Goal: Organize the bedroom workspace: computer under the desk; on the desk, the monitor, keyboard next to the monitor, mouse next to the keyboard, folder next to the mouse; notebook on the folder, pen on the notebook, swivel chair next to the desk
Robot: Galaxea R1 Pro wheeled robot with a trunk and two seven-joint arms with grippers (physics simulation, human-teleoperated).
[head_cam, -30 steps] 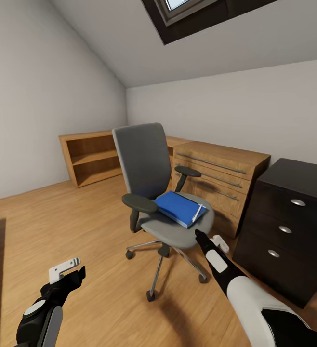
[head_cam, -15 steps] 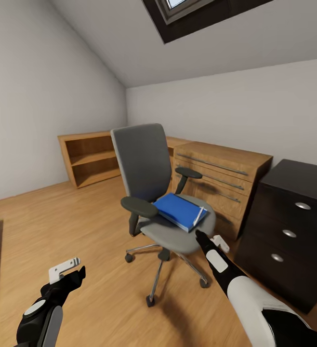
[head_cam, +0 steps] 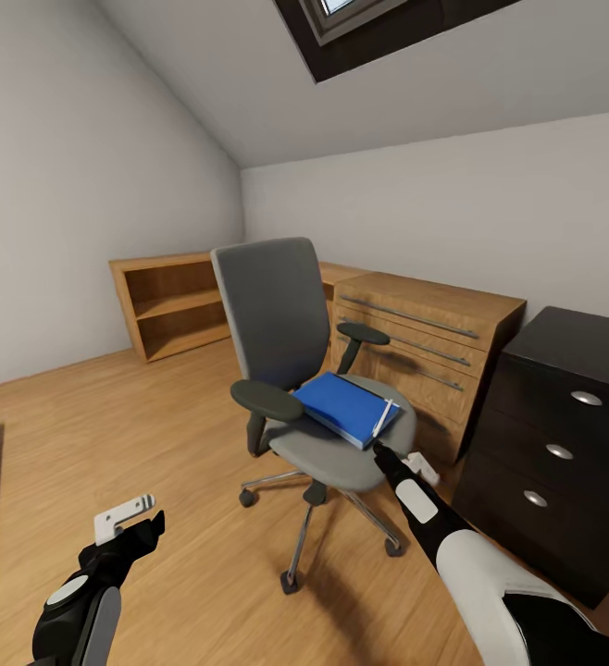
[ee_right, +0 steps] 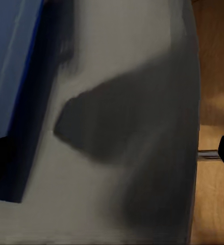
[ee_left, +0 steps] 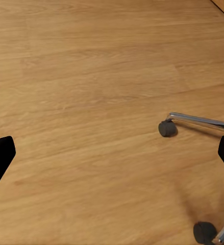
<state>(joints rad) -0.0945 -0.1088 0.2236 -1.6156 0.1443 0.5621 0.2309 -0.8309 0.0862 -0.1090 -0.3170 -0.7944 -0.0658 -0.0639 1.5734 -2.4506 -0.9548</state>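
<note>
The swivel chair (head_cam: 277, 314) stands mid-room with the blue folder (head_cam: 340, 403) flat on its grey seat (ee_right: 132, 127). A thin white pen (head_cam: 381, 418) lies along the folder's near right edge. My right gripper (head_cam: 399, 456) is open at the seat's front right edge, just short of the folder (ee_right: 9, 66). My left gripper (head_cam: 136, 520) hangs open over the floor, left of the chair's base (ee_left: 193, 120). The desk's black drawer unit (head_cam: 573, 347) stands at the right. The monitor, keyboard, mouse, notebook and computer are out of view.
A light-wood drawer cabinet (head_cam: 425, 342) sits behind the chair, tight against the black drawer unit. An open wood shelf (head_cam: 170, 301) lines the left wall under the sloped ceiling. Wooden floor (head_cam: 138, 425) stretches left of the chair.
The camera has crept forward, so the chair and the drawer unit look slightly nearer. My right gripper now sits closer to the seat's edge. The left gripper holds its pose.
</note>
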